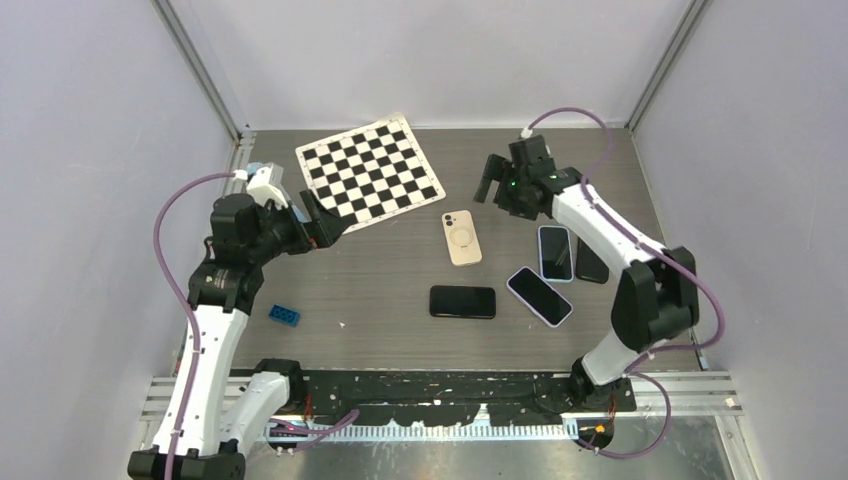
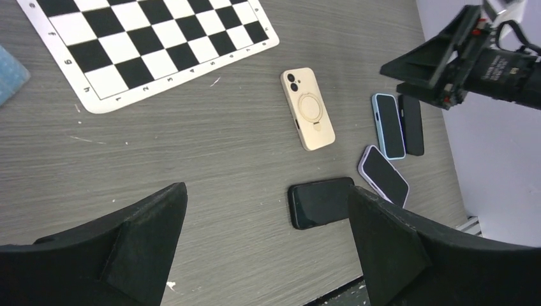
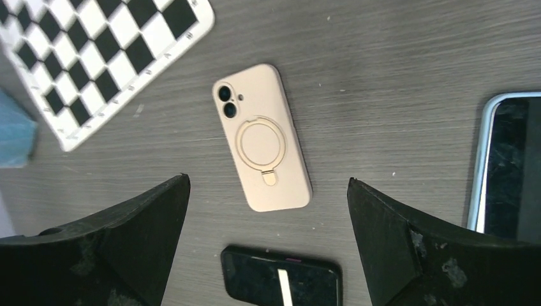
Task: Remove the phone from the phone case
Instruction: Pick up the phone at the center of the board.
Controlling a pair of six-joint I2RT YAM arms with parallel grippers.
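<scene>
A grey, wood-grained tabletop [image 1: 380, 290] sits boxed in by pale walls [image 1: 100, 120] on three sides, with metal rails in the back corners. A black-and-white checkerboard mat [image 1: 370, 172] lies at an angle toward the back, and a small blue brick [image 1: 284, 315] lies near the left arm. The beige phone case [image 1: 462, 238] lies flat near the middle, back up, showing its ring stand and two dark camera openings. Whether a phone is inside cannot be told. A bare black phone [image 1: 462, 301] lies crosswise just in front of it. Three more phones are grouped to the right: one in a light-blue case [image 1: 555, 252], one in lilac [image 1: 539, 296] and a dark one [image 1: 591, 262]. The right end effector [image 1: 492, 180] hovers near the case, behind and right of it, fingers spread wide and empty. The left end effector [image 1: 330, 218], also spread wide and empty, hangs over the mat's near corner, well apart from the case.
</scene>
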